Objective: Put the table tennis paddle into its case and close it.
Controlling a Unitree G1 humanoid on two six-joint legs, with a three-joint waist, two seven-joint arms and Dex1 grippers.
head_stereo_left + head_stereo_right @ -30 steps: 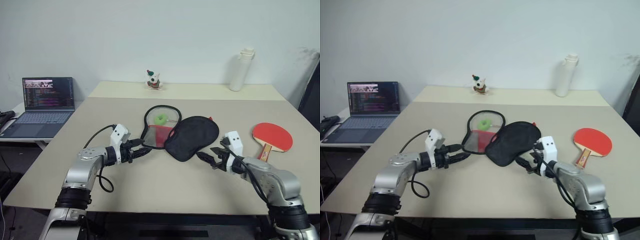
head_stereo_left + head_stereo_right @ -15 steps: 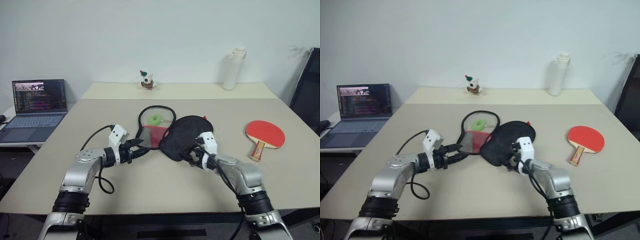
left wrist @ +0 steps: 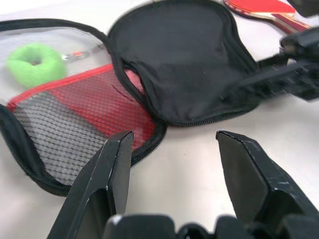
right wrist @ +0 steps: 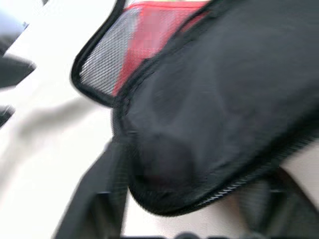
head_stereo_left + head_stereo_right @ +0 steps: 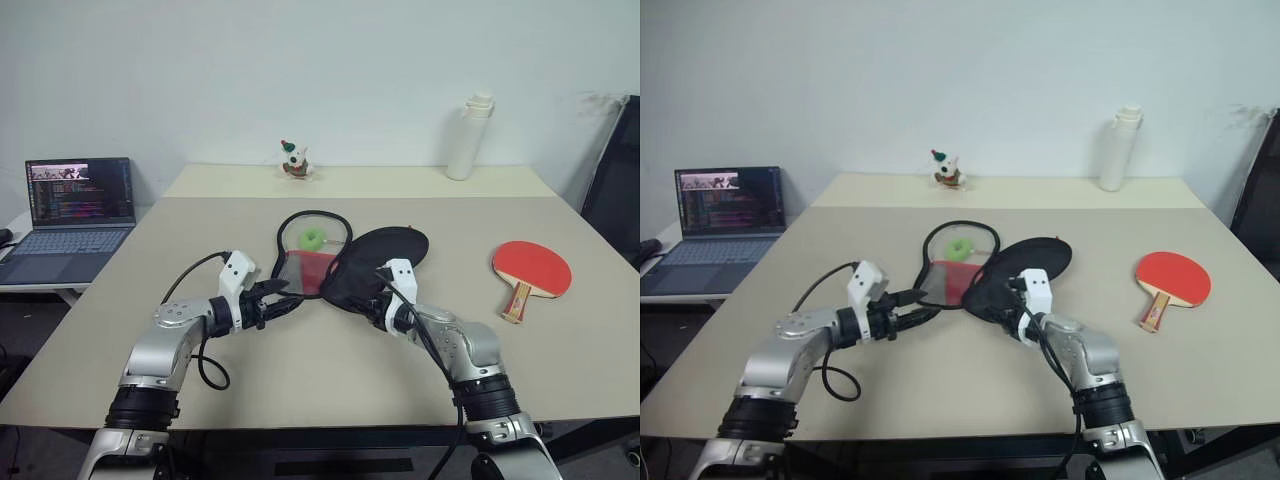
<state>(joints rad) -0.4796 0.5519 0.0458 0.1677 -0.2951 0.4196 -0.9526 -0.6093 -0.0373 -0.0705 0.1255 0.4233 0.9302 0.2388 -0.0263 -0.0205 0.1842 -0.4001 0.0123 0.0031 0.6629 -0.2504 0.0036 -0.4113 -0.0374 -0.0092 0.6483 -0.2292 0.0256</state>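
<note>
- Your rigid table tennis paddle (image 5: 532,271), red round face and pale wooden handle, lies flat on the beige desk (image 5: 300,380), well apart from the case, off to the right.
- The soft paddle-shaped zip case (image 5: 375,268) lies unzipped mid-desk: its black flap is tilted up off the desk, and the red-and-mesh half (image 3: 75,114) lies flat beside it.
- A small green ring-shaped ball (image 5: 313,238) sits inside the open half.
- Your right end effector (image 5: 1008,305) is at the black flap's near edge, fingers either side of the fabric; I can't tell whether they have clamped it.
- Your left end effector (image 3: 174,164) hovers with its fingers spread, just short of the mesh half's rim, holding nothing.
- Further out: an open laptop (image 5: 70,205) on a side desk, a small figurine (image 5: 293,159) and a tall white bottle (image 5: 466,138) at the far edge.
</note>
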